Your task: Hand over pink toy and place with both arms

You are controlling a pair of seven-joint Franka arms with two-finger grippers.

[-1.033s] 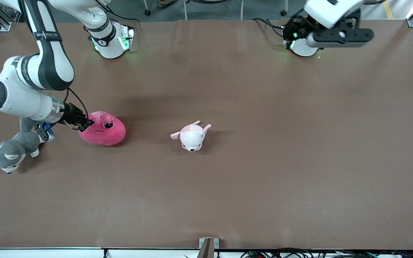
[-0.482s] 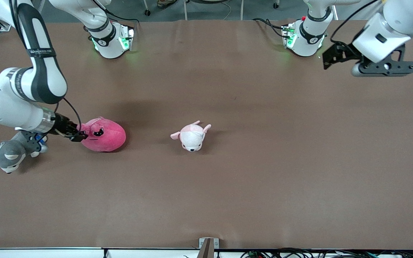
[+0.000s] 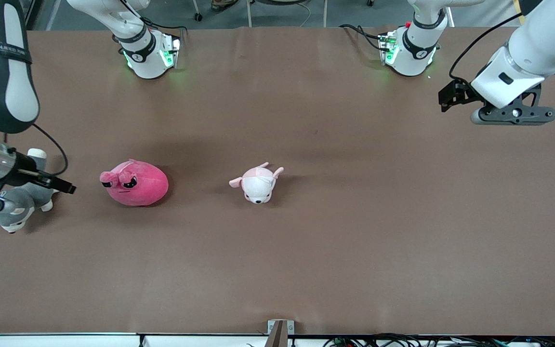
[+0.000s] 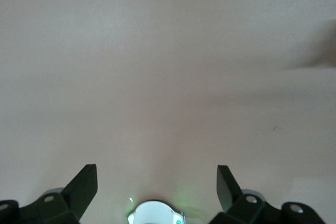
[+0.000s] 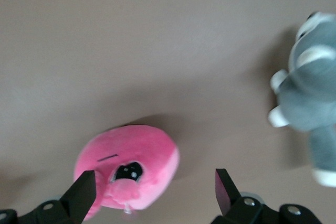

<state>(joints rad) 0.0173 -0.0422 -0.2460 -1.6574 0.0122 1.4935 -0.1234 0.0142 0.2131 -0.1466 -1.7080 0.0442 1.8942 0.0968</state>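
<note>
The pink toy (image 3: 134, 182) is a round, blob-shaped hot-pink plush with black droopy eyes and a lighter pink patch; it lies free on the brown bench (image 3: 306, 250), toward the right arm's end. A small pale pink-and-white puppy plush (image 3: 257, 182) lies near it toward the middle, and a grey-and-white husky plush (image 3: 17, 212) sits at the bench's edge, partly covered by the right arm. The right gripper (image 5: 152, 192) hangs empty between husky and pink toy, fingers spread apart. The left gripper (image 4: 157, 187) hovers over bare bench near its own base, fingers apart, holding nothing.
</note>
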